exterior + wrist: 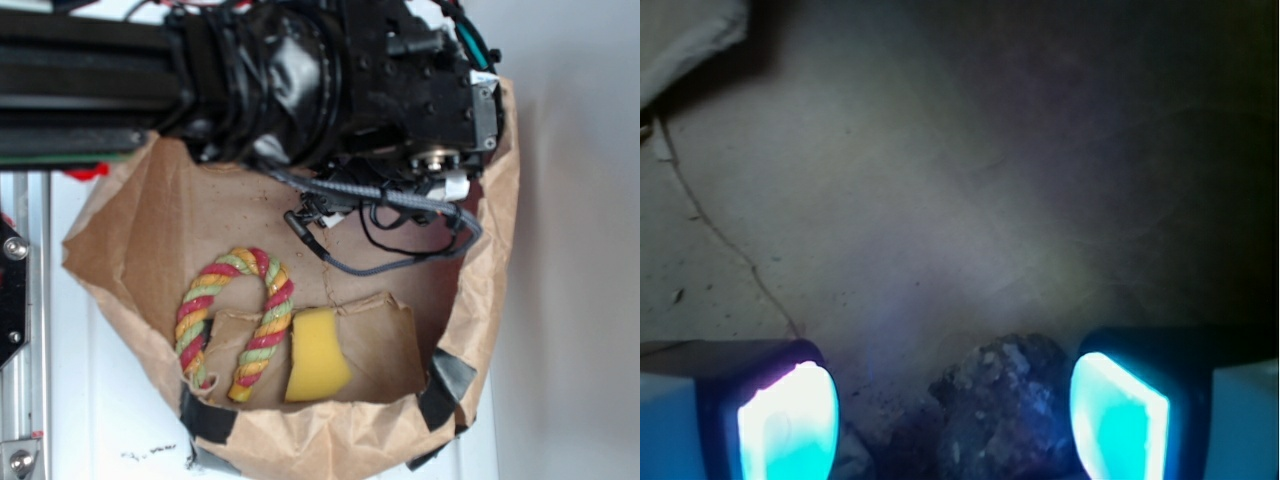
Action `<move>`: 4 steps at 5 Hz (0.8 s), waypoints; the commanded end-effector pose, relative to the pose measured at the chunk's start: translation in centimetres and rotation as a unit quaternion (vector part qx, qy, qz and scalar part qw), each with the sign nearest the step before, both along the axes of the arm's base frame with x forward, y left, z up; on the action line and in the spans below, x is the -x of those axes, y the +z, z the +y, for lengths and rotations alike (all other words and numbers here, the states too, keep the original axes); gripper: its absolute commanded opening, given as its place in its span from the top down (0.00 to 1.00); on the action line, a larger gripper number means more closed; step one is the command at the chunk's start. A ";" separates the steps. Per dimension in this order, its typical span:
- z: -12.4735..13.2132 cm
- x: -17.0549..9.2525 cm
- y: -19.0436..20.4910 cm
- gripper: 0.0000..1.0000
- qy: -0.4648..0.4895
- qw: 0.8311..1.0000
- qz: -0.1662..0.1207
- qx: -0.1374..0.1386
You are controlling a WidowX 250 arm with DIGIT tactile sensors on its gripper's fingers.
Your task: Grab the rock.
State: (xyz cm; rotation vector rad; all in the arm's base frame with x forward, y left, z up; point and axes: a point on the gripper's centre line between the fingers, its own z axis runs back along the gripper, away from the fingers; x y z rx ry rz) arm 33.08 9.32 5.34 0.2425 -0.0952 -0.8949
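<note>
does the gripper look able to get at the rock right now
Probably yes: in the wrist view the rock sits between the open jaws of the gripper, with nothing visible between them.

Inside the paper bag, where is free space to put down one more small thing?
Bare brown paper lies upper left, between the bag wall and the rope toy, and right of the yellow sponge. It is crowded under the arm, where the open pincer straddles the rock.
</note>
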 end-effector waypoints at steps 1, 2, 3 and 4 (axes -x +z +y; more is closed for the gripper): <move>0.2 -2.4 1.4 0.00 0.067 0.995 -0.060 0.052; 0.3 -2.9 1.2 0.00 0.077 0.992 -0.085 0.042; 0.8 -2.9 0.6 0.00 0.087 0.991 -0.096 0.015; 1.4 -2.9 0.5 0.00 0.095 0.991 -0.093 -0.003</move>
